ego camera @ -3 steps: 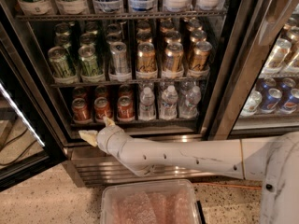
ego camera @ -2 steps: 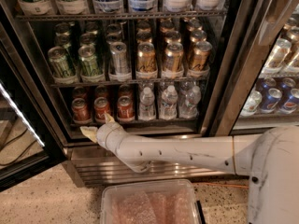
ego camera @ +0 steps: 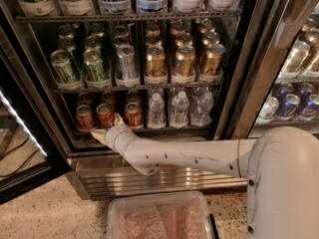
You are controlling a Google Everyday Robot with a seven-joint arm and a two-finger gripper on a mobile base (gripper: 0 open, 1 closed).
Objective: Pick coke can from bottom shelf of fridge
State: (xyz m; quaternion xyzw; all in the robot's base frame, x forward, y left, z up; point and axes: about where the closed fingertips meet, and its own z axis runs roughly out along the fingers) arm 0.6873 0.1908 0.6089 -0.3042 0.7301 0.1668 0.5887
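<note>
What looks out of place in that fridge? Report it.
Nothing stands out. The coke cans stand upright in a row on the bottom shelf, and the water bottles beside them are upright too. No spill shows. The gripper hangs open at the shelf's front rail, before the cans, holding nothing.

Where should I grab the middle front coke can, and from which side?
Grip the middle front coke can across its upright cylindrical side wall, coming straight in from the front, above the bottom shelf rail. Other red cans stand close either side, so keep the gripper, just before it, narrow.
</note>
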